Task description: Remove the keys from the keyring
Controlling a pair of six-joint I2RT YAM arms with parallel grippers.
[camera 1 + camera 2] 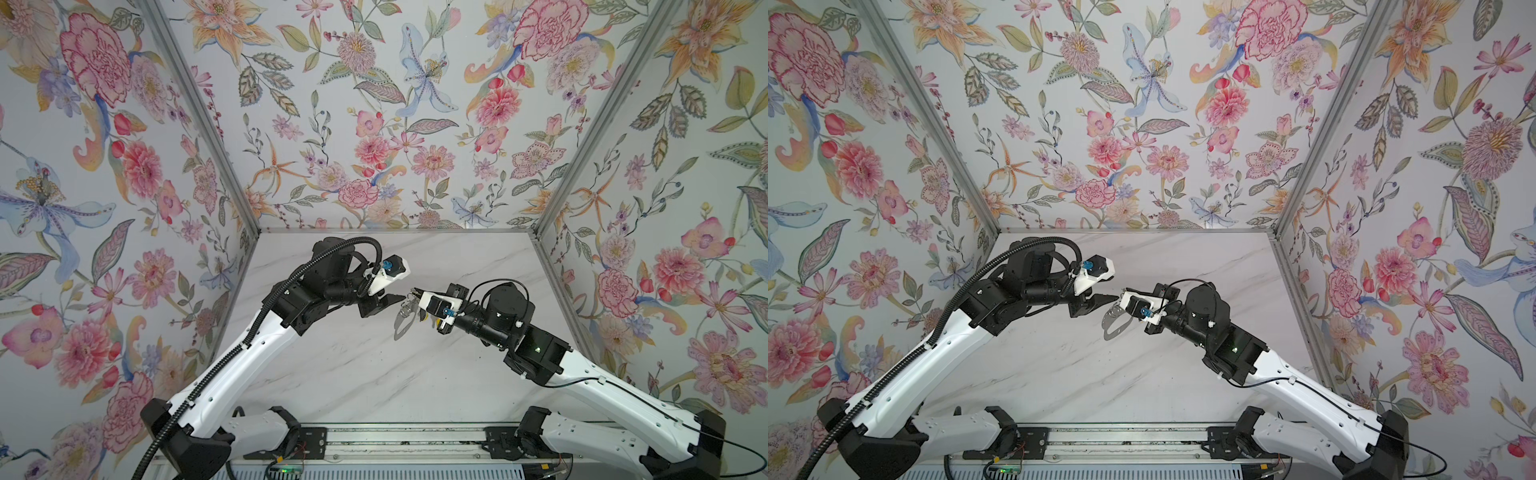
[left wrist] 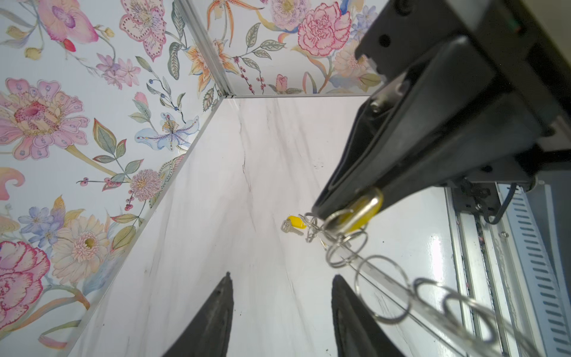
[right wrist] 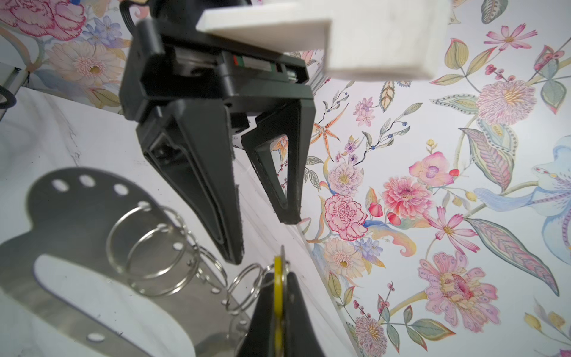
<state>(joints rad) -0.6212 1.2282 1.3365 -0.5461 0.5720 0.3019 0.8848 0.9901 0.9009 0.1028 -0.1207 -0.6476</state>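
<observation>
Steel, stiff, slick, light: keyring [image 3: 77, 222] hangs over the surface [image 1: 374, 374] by split rings [image 3: 151, 247] from a key [image 3: 278, 289] nipped tag-first in my right pincer [image 3: 280, 275]. My left pincer [image 2: 283, 276] stands half-wide, empty; I'd take the plate's flat edge.

The stereo head is hanging high over the bench's [image 1: 374, 374] near edge and tilting down toward the far edge. Both top views are sharing nearly the whole bench, both arms and the flowered walls [image 1: 353, 124]. The left wrist camera is sitting close behind the left gripper [image 2: 282, 276], facing a far corner. The right wrist camera is peering past the right gripper [image 3: 279, 273] from very near. Both wrist views are sharing the keyring [image 3: 77, 222] and the yellow key tag [image 3: 278, 290].
</observation>
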